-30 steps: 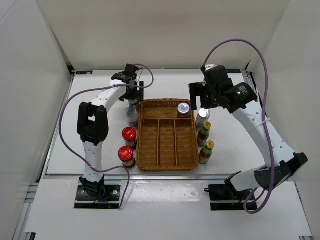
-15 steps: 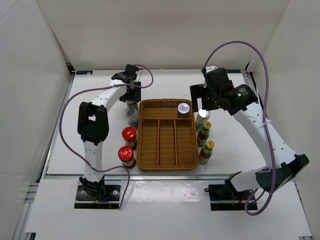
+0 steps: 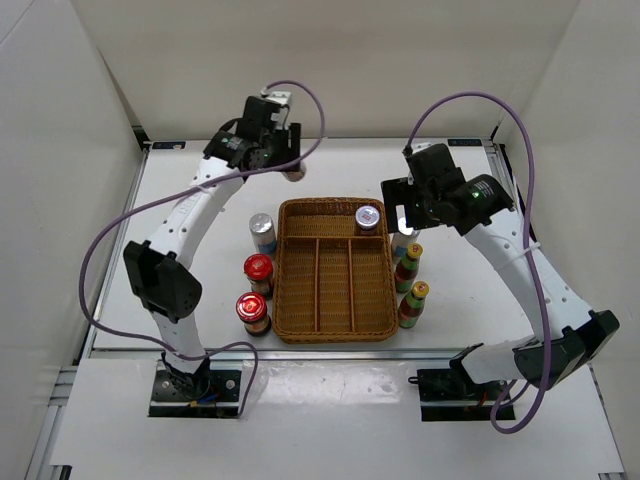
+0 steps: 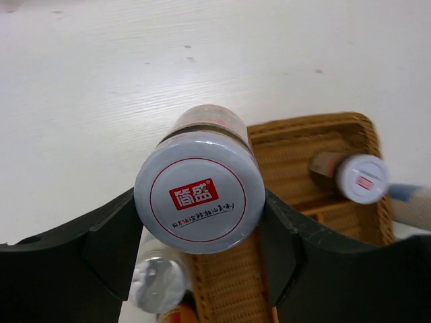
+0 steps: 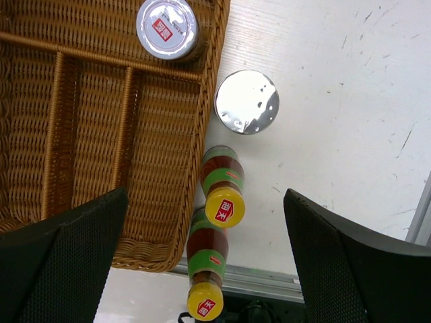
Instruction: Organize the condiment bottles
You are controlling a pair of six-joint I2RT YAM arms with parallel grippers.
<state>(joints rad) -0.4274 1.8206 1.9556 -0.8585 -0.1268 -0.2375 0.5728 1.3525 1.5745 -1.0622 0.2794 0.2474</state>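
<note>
When you look from the top, the left gripper hangs over the far side of the table with a silver-lidded jar in it. The wicker tray sits in the middle. One tray jar stands in its far box. A blue bottle and two red-lidded jars wait just left of the tray. Two yellow-capped bottles stand just right of it, and the right gripper hovers over that side.

From the left wrist, the two fingers squeeze the silver-lidded jar from both sides, up near the tray's far left corner.

From the right wrist, the right gripper's jaws are wide apart and hold nothing. Under it are a shiny shaker and the yellow-capped bottles, just beside the tray's right wall.

I think the job now is to put the held jar in the far box, next to the tray jar. Go slow and keep it straight up. Set it down beside the other one without bumping it, then let go.
</note>
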